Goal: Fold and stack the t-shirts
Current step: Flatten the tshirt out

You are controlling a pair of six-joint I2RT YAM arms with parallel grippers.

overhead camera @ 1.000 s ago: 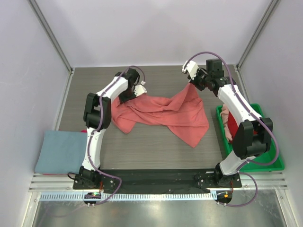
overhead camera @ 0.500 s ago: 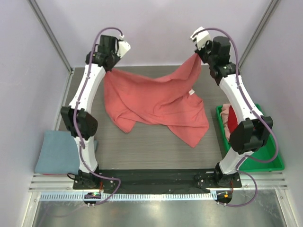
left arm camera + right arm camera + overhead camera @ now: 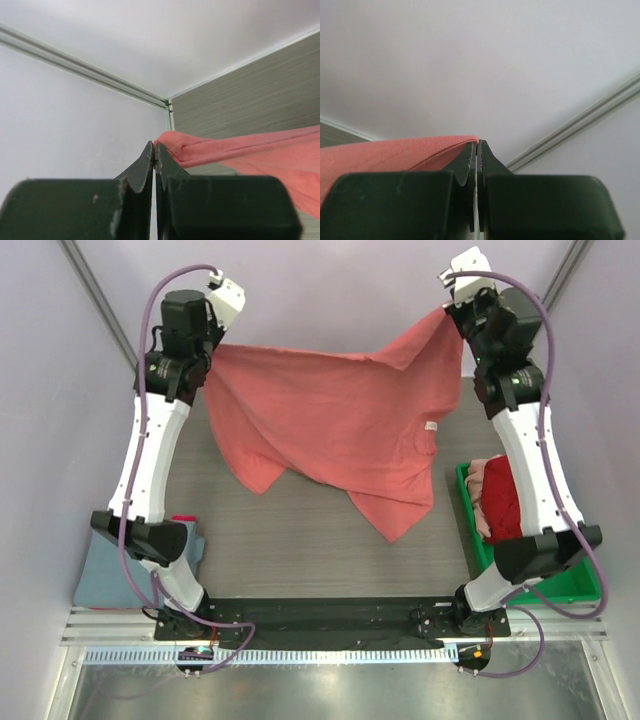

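Holding a salmon-red soft cloth t-shirt [image 3: 330,420] up in the air by two upper corners, spread wide above the far half of the grey wood-grain table [image 3: 300,550]. Sagging in the middle, with loose folds and one long flap drooping toward the near right; cannot tell whether touching the tabletop.

Pinched at the left corner by the left gripper [image 3: 208,348], with black jaws pressed together on the hem, plain in the left wrist view [image 3: 154,147]. Pinched at the right corner by the right gripper [image 3: 447,312], with jaws likewise clamped on the cloth edge [image 3: 478,144].

Farther out, at the right: a darker red t-shirt [image 3: 505,502] bunched inside a green plastic tray [image 3: 560,590]. At the near left edge: a dusty grey-blue t-shirt [image 3: 95,575] lying flat, partly behind the left arm.
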